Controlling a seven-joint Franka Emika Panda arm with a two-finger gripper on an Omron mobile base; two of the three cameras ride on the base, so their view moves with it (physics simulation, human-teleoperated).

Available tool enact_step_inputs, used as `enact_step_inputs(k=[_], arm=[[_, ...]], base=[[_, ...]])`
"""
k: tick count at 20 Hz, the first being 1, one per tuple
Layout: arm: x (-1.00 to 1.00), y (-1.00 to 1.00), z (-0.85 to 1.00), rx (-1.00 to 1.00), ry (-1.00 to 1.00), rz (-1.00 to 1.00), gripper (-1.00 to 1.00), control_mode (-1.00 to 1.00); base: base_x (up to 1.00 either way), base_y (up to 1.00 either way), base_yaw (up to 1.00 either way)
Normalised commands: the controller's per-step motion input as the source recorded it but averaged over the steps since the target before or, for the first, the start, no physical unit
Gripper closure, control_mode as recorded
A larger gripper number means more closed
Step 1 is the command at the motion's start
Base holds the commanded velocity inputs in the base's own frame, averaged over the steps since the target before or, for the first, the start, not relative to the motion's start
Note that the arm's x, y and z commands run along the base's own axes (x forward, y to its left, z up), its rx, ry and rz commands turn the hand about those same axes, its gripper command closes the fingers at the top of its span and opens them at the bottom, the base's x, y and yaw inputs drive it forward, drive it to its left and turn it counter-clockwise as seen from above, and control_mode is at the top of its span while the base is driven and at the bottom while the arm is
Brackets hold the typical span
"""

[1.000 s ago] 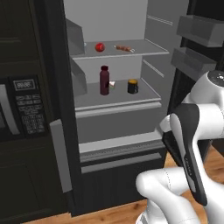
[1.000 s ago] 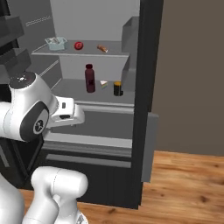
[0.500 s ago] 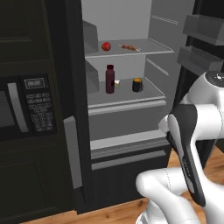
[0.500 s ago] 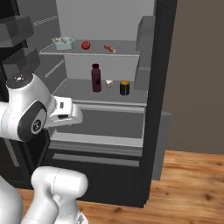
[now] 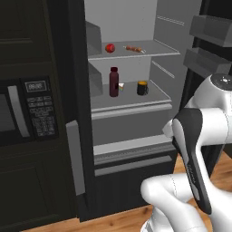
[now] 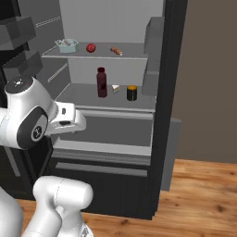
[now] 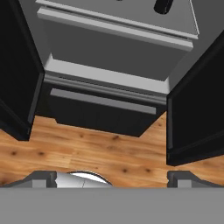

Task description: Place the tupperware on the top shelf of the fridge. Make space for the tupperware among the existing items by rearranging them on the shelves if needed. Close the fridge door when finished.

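- Right base view: the fridge stands with its doors swung open, showing the light-grey interior.
- The tupperware sits on the top shelf, at the shelf's left end near the front edge, upright and apart from the other items.
- On the same shelf, the red round fruit lies just beside the tupperware toward the middle, and the skewer lies further along toward the right end.
- On the shelf below, the dark-red bottle stands upright near the middle; the small wedge lies just beside it, and the dark jar with its orange top stands near the right end, close to the front edge.
- Left base view: the fruit and skewer show on the top shelf, with the bottle and jar on the shelf beneath; the black microwave with its keypad is to the left of the fridge.
- The white arm is folded in front of the fridge, its gripper just below the lower shelf.
- Hand view: the gripper points down at the wooden floor before the fridge's bottom drawer; the jaws stand spread wide, one tip at each lower corner, with nothing between them.
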Motion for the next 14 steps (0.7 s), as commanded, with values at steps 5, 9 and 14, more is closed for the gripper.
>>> enact_step_inputs(k=[5,9,14], arm=[[-0.15,0.04,0.00,-0.01,0.00,0.04,-1.00,-1.00],[-0.66,0.37,0.00,-0.10,-0.03,0.21,-1.00,-1.00],[-0.65,0.52,0.00,-0.15,-0.11,0.23,-1.00,-1.00]], base=[[0.00,0.00,0.00],[0.00,0.00,0.00],[0.00,0.00,0.00]])
